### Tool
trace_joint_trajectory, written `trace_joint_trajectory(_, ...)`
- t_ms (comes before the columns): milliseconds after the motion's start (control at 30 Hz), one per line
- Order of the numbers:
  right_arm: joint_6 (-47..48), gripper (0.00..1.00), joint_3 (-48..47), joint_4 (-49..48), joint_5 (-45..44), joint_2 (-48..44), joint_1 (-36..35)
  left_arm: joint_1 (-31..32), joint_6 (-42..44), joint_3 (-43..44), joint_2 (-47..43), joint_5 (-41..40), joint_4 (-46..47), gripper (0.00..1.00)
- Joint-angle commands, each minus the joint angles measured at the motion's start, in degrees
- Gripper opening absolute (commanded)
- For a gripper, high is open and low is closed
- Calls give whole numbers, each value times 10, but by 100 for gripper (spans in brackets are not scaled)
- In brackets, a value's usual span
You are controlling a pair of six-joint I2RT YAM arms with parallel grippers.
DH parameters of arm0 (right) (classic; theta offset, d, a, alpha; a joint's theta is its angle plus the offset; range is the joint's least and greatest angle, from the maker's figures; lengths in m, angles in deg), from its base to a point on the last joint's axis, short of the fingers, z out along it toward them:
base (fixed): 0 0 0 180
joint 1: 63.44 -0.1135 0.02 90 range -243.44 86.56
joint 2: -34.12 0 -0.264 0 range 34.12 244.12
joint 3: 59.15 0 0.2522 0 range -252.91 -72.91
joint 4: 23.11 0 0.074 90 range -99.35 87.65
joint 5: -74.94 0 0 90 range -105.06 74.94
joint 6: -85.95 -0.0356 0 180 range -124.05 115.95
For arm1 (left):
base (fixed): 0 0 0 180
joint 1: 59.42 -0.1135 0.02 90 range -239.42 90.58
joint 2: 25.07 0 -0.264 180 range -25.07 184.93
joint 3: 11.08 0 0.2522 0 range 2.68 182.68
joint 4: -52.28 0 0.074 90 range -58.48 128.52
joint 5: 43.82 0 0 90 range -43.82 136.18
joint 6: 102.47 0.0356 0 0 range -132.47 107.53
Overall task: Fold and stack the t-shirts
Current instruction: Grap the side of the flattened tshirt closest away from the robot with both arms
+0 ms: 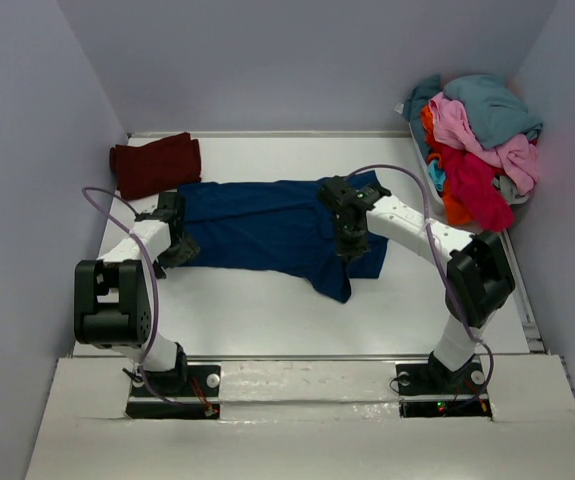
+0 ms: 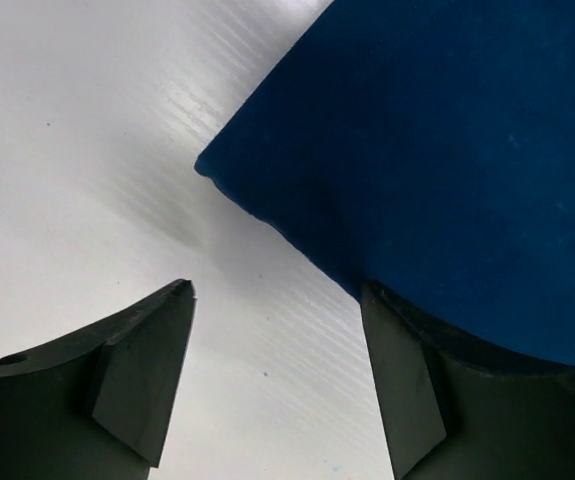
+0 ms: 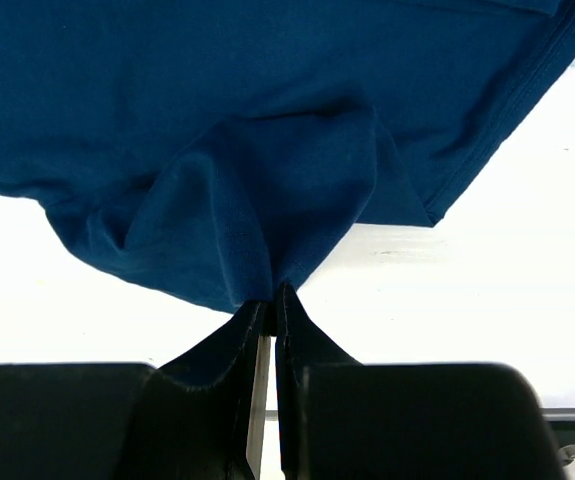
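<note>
Folding looks under way: the navy blue cloth t-shirt [image 1: 257, 225] lies spread across the white table [image 1: 267, 310]. The right gripper [image 3: 272, 295] is clenched on a pinched fold; the left gripper [image 2: 277, 290] gapes at a shirt corner and likely needs to close before lifting

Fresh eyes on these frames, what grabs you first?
A navy blue cloth t-shirt lies spread across the middle of the white table, the right tool pinched shut on a bunched fold of it and the left tool open at its left edge. A bright heap of crumpled teal, pink, red and orange shirts fills the far right corner; a folded dark maroon shirt sits far left.
</note>
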Motion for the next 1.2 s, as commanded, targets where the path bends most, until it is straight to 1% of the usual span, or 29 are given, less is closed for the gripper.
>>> trace_joint_trajectory(0, 4, 12, 7, -13, 5, -25, 2, -4, -4, 3, 13, 3, 20, 70)
trace_joint_trajectory(67, 3, 12, 7, -8, 4, -29, 2, -4, -3, 8, 21, 6, 28, 62)
trace_joint_trajectory(100, 2, 12, 6, -7, 4, -29, 2, -4, -2, 11, 24, 10, 30, 54)
trace_joint_trajectory(167, -1, 12, 3, -3, 5, -31, 2, -4, 3, 19, 34, 16, 35, 49)
trace_joint_trajectory(233, -3, 12, 0, 1, 3, -32, 2, -4, 7, 27, 45, 21, 38, 47)
trace_joint_trajectory(467, -7, 12, -6, 12, 0, -29, 2, -4, 21, 33, 59, 26, 49, 48)
trace_joint_trajectory(600, -11, 12, -5, 16, -1, -30, 2, -4, 25, 28, 65, 31, 59, 35)
trace_joint_trajectory(633, -12, 12, -5, 16, -2, -31, 2, -4, 26, 28, 67, 33, 60, 28)
trace_joint_trajectory(667, -12, 12, -5, 18, -3, -32, 2, -4, 26, 26, 66, 34, 61, 25)
trace_joint_trajectory(700, -12, 12, -7, 19, -3, -33, 2, -4, 27, 25, 66, 35, 63, 19)
trace_joint_trajectory(733, -12, 12, -8, 21, -4, -32, 2, -4, 27, 25, 65, 35, 62, 15)
trace_joint_trajectory(767, -13, 12, -7, 22, -5, -33, 2, -4, 28, 26, 64, 31, 61, 6)
trace_joint_trajectory(1000, -19, 12, -14, 30, -15, -44, 2, -4, 32, 37, 44, 11, 46, 6)
trace_joint_trajectory(1167, -28, 12, -41, 42, -40, -55, 2, -4, 37, 71, 12, -20, 24, 6)
